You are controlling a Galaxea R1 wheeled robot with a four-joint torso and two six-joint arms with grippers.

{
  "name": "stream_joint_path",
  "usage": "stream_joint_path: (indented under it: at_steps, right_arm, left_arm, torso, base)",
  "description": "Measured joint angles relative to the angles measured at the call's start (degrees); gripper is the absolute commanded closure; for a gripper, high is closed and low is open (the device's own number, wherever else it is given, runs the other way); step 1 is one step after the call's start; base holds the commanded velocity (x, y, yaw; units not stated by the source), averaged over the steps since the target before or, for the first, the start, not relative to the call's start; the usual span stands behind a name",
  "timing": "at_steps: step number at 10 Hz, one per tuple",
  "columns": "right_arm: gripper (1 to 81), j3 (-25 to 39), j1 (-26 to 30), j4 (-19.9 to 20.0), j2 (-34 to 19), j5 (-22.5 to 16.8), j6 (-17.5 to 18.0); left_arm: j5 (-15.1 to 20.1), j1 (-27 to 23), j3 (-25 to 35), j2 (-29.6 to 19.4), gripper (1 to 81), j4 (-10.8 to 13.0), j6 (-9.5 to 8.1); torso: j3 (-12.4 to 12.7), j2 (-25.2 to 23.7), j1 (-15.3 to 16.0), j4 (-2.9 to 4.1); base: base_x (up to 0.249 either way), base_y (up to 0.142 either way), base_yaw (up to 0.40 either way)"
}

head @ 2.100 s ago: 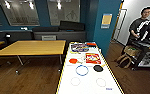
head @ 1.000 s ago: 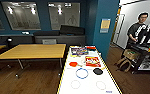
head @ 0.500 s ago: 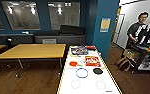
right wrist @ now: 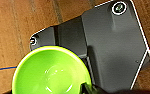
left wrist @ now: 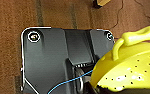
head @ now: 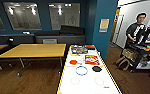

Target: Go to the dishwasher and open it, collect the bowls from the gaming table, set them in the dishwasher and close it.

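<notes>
The long gaming table with a glossy white top and yellow rim runs away from the robot, and beside its left edge stands a yellow-topped wooden table. On the white top a red table-tennis paddle lies near the left edge and a black paddle near the right edge, with a flat blue ring between them. At the far end lie a colourful box and a red packet. A person stands at a control rig beyond the right edge. The left wrist view shows a yellow perforated plastic dish with a handle over brown wooden floor; the right wrist view shows a bright green round bowl. Whether either gripper's jaws grasp these cannot be told.
</notes>
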Motion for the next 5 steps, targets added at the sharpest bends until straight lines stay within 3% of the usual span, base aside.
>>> stream_joint_path:
  at_steps: [5]
  right_arm:
    - [81.1, -2.2, 0.1, -0.3, 1.4, 0.1, 0.0]
  left_arm:
    - [0.0, 0.6, -4.4, 2.5, 81.1, 0.0, 0.39]
  torso:
    - [0.0, 0.0, 0.0, 0.00]
  base:
    - [-0.134, 0.000, 0.000]
